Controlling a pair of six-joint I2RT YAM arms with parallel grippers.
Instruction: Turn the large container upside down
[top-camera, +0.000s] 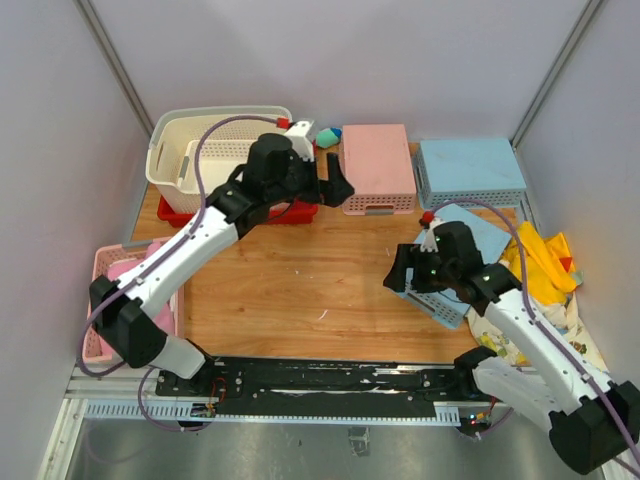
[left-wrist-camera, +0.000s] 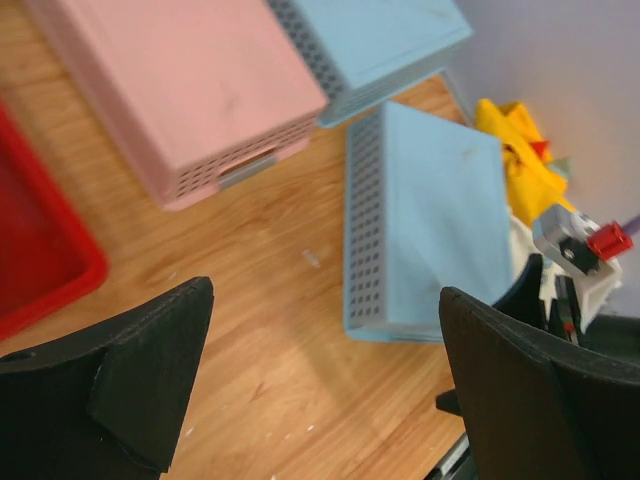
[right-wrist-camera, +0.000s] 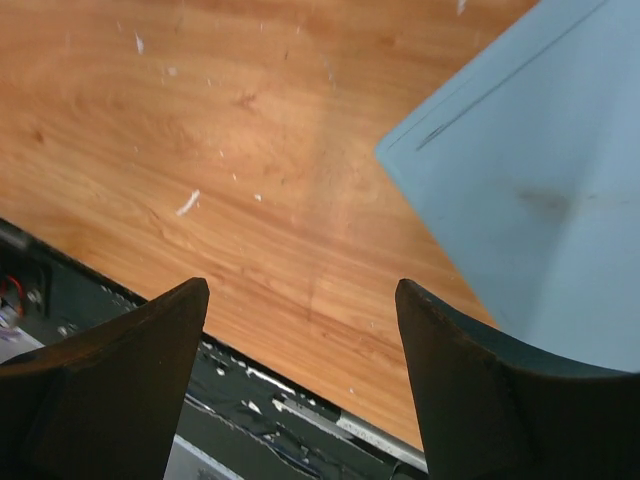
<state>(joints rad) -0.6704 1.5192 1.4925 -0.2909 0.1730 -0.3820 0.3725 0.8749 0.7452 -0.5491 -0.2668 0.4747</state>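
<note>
The large container (top-camera: 172, 150) is a deep cream perforated basket at the far left of the table in the top view, open side up, standing on a red tray (top-camera: 180, 214). A smaller white basket (top-camera: 222, 162) lies inside it. My left gripper (top-camera: 338, 188) is open and empty, to the right of the container and apart from it, over bare wood (left-wrist-camera: 325, 370). My right gripper (top-camera: 398, 270) is open and empty at the right, about midway between the table's near and far edges. The container does not show in either wrist view.
An upturned pink basket (top-camera: 378, 165) and an upturned blue basket (top-camera: 470, 170) stand at the back. A second upturned blue basket (top-camera: 455, 290) lies under my right arm, beside a yellow cloth (top-camera: 545, 262). A pink basket (top-camera: 108, 300) sits at the near left. A small toy (top-camera: 328, 136) lies behind.
</note>
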